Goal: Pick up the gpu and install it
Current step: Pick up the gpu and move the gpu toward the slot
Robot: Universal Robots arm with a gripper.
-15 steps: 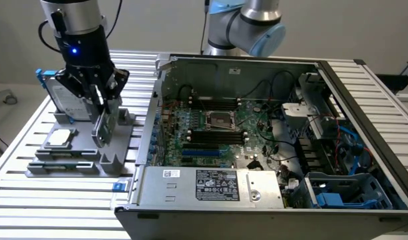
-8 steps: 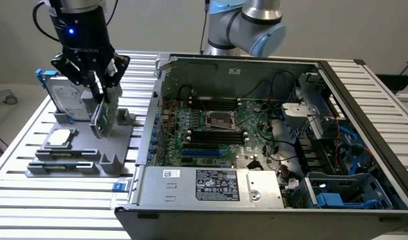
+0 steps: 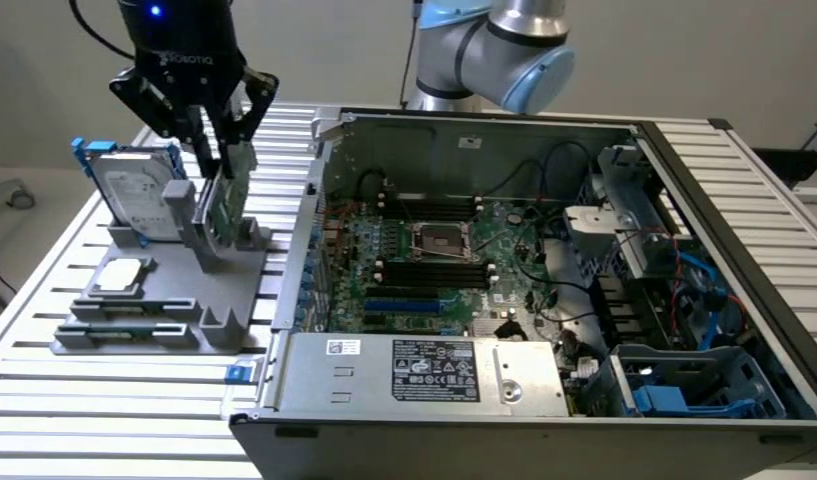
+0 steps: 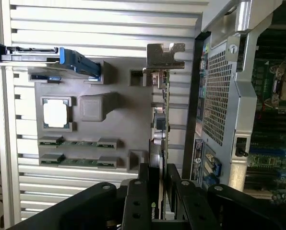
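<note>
One gpu (image 3: 229, 205) upright in grey holder (image 3: 181, 288), clamped by gripper (image 4: 157, 176).

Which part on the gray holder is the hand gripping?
The gpu, the green card standing on edge in the hand; the hard drive and processor chip sit apart, untouched.

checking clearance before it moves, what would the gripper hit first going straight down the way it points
The thin green circuit-board gpu standing upright in the grey plastic holder. The gripper straddles its top edge and looks closed on it.
</note>
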